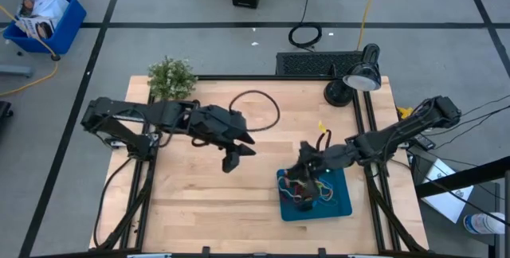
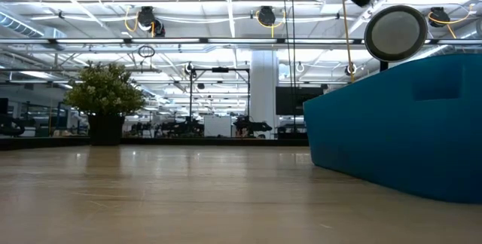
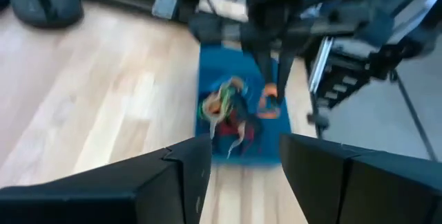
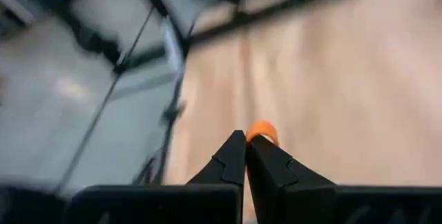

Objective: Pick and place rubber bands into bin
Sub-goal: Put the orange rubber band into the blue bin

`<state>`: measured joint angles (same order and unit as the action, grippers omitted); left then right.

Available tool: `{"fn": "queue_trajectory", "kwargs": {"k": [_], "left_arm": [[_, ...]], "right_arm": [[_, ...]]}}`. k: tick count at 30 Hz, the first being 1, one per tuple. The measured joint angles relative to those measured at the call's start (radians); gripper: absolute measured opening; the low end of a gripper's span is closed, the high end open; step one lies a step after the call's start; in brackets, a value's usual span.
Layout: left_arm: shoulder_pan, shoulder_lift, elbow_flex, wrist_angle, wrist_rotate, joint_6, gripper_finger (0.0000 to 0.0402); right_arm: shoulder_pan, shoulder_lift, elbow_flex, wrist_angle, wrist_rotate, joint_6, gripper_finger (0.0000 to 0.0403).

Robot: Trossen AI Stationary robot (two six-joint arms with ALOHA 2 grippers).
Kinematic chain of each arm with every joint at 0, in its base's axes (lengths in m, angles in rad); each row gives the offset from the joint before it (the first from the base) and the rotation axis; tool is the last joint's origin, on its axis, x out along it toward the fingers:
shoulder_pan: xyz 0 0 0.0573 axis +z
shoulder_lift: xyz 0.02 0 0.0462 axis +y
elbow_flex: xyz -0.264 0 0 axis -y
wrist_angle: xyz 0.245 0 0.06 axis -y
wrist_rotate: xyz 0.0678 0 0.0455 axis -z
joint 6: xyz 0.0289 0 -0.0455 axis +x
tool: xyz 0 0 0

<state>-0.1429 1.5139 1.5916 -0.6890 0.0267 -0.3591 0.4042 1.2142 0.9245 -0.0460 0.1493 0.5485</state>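
Right now the right claw [image 4: 246, 140] is pressed together on an orange rubber band [image 4: 261, 131], only a small curl of which peeps out past the tips, and in the high view it sits just above the far edge of the bin [image 1: 343, 207], on the side toward the desk lamp [image 1: 360, 77]. The step in hand looks like the drop: to do it well, the claw should be carried further in over the middle of the bin before the fingers part, and lowered close to the pile, since a thin springy loop can cling to a fingertip or bounce off the shallow rim onto the counter [image 1: 191, 202]. A clean, full spread of the fingers and a short pause would help the band fall free. The bin is a flat teal tray with rounded corners, lying on the counter on the near side of the lamp, and it already holds a tangled heap of rubber bands [image 1: 307, 190] in red, orange, green and dark colours, bunched toward the edge nearest the counter's middle. The left claw [image 3: 238, 165] waits, fingers spread and empty, over bare counter beside the bin, on the side toward the potted plant [image 1: 171, 76].
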Motion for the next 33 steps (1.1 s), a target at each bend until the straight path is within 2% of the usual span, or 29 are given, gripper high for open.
{"fn": "queue_trajectory", "kwargs": {"k": [4, 11, 15, 20, 27, 33], "left_arm": [[-0.002, -0.030, -0.004, -0.029, -0.011, 0.020, 0.0175], [0.006, -0.087, -0.004, -0.091, -0.029, -0.003, 0.0175], [0.014, -0.092, -0.001, -0.098, -0.029, 0.009, 0.0175], [0.014, -0.094, -0.003, -0.108, -0.029, 0.009, 0.0175], [0.014, -0.094, -0.003, -0.142, -0.080, 0.021, 0.0175], [0.014, -0.094, -0.003, -0.187, -0.079, 0.024, 0.0175]], "right_arm": [[0.039, -0.007, 0.000, -0.176, -0.123, 0.153, 0.0000], [0.095, 0.002, -0.001, -0.500, -0.151, 0.387, 0.0000], [0.095, 0.015, -0.001, -0.637, -0.147, 0.430, 0.0000], [0.076, 0.048, -0.001, -0.718, -0.147, 0.435, 0.0000], [0.069, 0.066, -0.001, -0.716, -0.151, 0.435, 0.0019], [0.069, 0.066, -0.001, -0.714, -0.154, 0.435, 0.0039]]}}
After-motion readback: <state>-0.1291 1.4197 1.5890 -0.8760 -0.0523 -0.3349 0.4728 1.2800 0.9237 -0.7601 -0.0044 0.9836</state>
